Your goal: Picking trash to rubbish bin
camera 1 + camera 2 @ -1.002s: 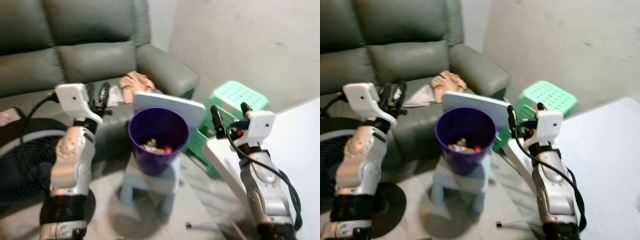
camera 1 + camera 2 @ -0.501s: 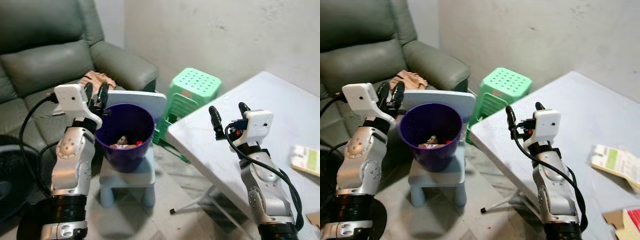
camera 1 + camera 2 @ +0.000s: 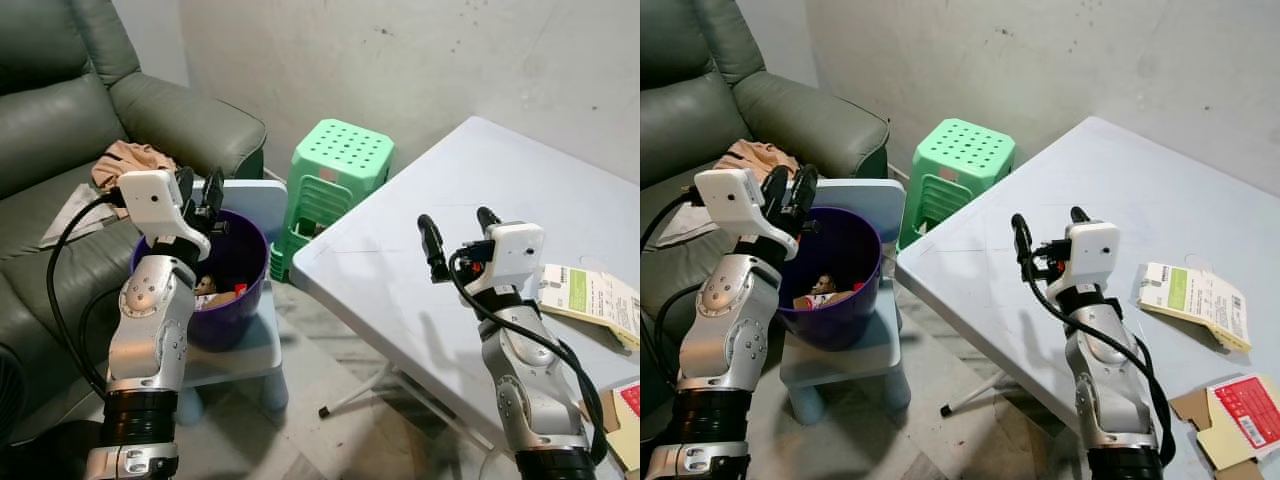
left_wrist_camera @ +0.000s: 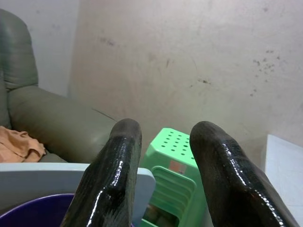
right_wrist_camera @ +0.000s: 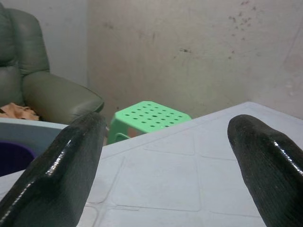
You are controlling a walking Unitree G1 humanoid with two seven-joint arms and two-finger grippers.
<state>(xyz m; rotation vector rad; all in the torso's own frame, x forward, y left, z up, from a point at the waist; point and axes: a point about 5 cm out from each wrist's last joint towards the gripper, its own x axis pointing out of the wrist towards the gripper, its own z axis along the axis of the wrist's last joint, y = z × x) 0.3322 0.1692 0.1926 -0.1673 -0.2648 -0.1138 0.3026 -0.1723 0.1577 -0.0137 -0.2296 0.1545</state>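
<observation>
A purple bin (image 3: 228, 290) with scraps of trash inside stands on a small pale blue stool (image 3: 243, 350). My left gripper (image 3: 200, 176) is raised over the bin's near rim, open by a narrow gap with nothing between its fingers (image 4: 118, 156). My right gripper (image 3: 455, 217) hovers wide open and empty above the white table (image 3: 400, 250). On the table to the right lie a white and green paper packet (image 3: 1191, 292), a red carton (image 3: 1242, 410) and a scrap of brown cardboard (image 3: 1193, 404), all to the right of the right gripper.
A stack of green plastic stools (image 3: 338, 172) stands between the bin and the table, by the wall. A grey-green sofa (image 3: 60, 120) with an orange cloth (image 3: 125, 160) is at the left. A pale blue panel (image 3: 252, 194) leans behind the bin. Bare floor lies under the table's edge.
The whole view has swung to the right: the sofa and bin slid left, and the table with its papers came into sight. Both arms keep the same raised pose, grippers unchanged.
</observation>
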